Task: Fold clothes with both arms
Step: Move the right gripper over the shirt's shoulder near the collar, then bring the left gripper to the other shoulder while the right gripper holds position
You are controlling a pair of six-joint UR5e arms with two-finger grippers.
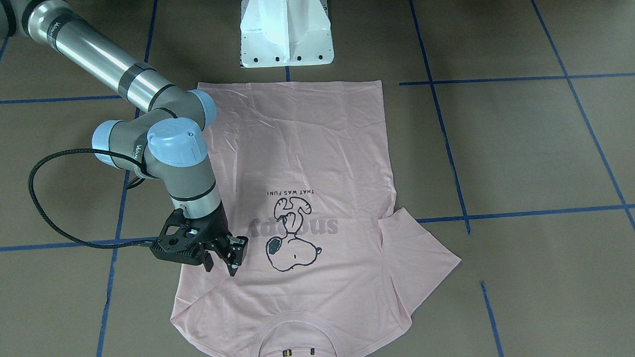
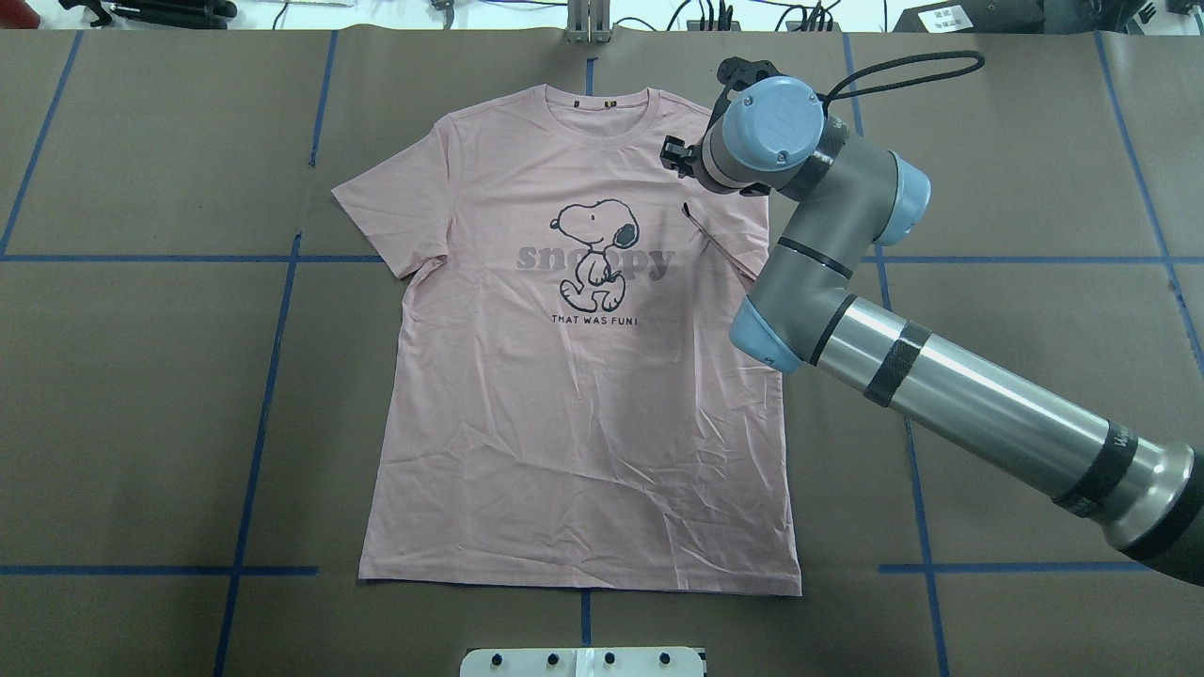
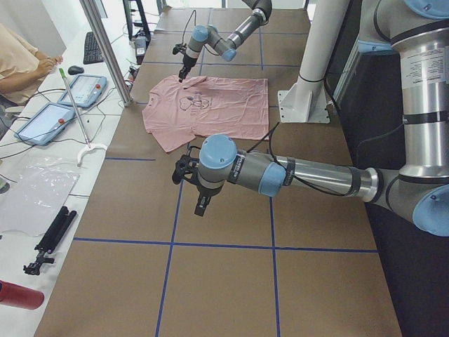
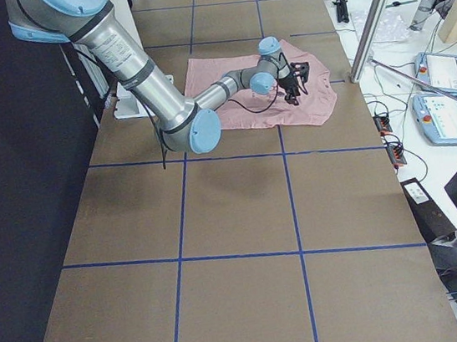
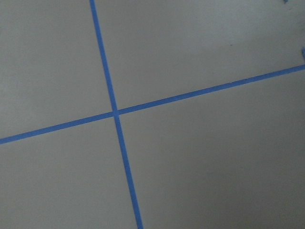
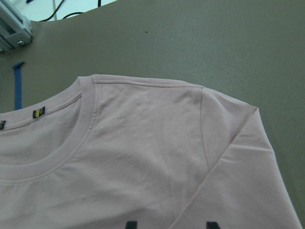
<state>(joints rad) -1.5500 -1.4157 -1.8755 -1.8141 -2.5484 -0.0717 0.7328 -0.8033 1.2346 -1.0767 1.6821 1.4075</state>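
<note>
In the left side view, the left gripper [image 3: 199, 205] is nearest, in the middle of the frame. It hangs over the bare brown table [image 3: 231, 281]. Its jaws are wide open. Its own camera sees only brown table and two blue tape lines [image 5: 114, 113] that cross.

Next comes the pink T-shirt [image 2: 583, 423]. It lies flat and face up in the middle of the overhead view, with the neck at the top of the frame. Big grey letters [image 2: 536, 259] on the chest say "snoopy". A dog [image 2: 594, 246] drawn in dark lines walks across the word. Under the dog, small dark letters [image 2: 594, 321] say "THAT WAS FUN!". A tiny dark and yellow tag [image 6: 38, 113] sits on the neck band. It is too small to read.

Farthest away is the right gripper [image 1: 221, 266]. In the front view it is at the lower left of the middle, over the shirt's chest just beside the dog. Its jaws are a little apart and hold nothing. I cannot tell if they touch the cloth. The right arm [image 1: 96, 54] comes in from the upper left of that view.
</note>
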